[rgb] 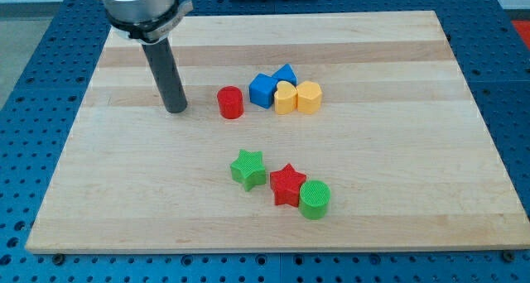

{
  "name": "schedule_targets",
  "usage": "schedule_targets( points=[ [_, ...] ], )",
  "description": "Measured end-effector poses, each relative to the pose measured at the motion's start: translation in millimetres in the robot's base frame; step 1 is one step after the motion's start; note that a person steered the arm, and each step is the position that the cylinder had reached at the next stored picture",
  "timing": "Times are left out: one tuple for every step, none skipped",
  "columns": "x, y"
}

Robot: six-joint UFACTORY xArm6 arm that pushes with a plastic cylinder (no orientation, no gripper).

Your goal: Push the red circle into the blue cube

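The red circle (230, 102) stands on the wooden board (124, 175), a little above the middle. The blue cube (262, 90) sits just to its right, a small gap between them. My tip (175, 109) rests on the board to the left of the red circle, about one block-width and a half away and touching no block. The rod rises from it toward the view's top left.
A blue triangular block (286, 74) sits behind the blue cube. Two yellow blocks (286, 98) (308, 97) lie to the cube's right. Lower down lie a green star (247, 168), a red star (287, 184) and a green circle (315, 199).
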State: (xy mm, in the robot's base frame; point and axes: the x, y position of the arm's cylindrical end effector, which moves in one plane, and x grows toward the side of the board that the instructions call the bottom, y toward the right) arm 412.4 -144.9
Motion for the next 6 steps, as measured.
schedule_targets(
  points=[
    [0.9,19.9],
    [0.9,33.4],
    [0.9,47.9],
    [0.9,60.1],
    [0.9,72.0],
    [0.9,80.4]
  ],
)
